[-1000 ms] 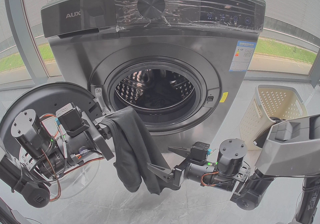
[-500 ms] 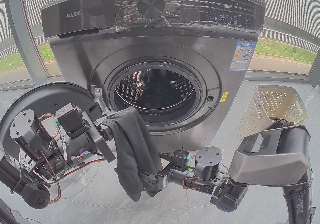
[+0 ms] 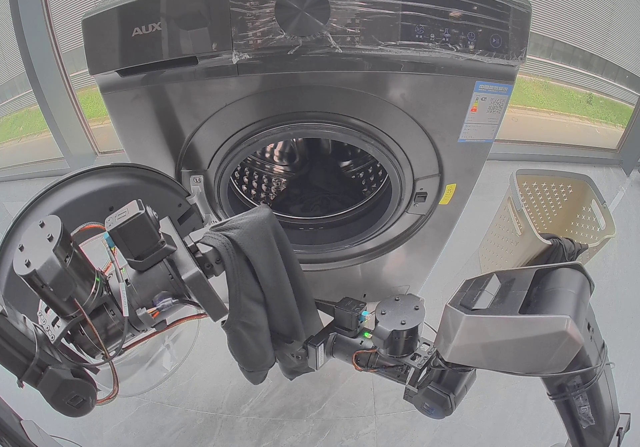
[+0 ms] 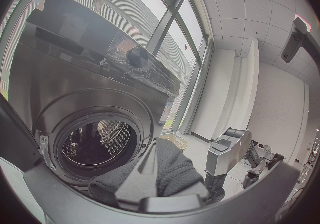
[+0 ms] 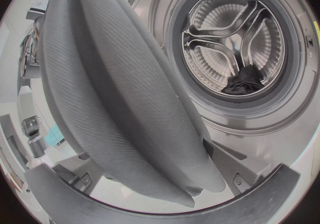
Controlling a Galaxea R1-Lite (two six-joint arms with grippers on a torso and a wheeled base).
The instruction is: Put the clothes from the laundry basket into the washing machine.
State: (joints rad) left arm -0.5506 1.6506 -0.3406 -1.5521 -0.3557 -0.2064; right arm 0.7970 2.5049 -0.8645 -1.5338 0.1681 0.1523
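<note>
Glossy grey floor (image 3: 200, 405); windows (image 3: 567, 15) behind washing machine (image 3: 307, 88). Left gripper (image 3: 210, 254) clamped dark garment (image 3: 267, 288); right gripper (image 5: 151, 168) gaped around its hanging end.

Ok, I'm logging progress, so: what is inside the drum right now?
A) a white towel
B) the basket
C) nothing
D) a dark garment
D: a dark garment lies low in the drum, while the grey garment hangs from the left gripper outside the machine.
</note>
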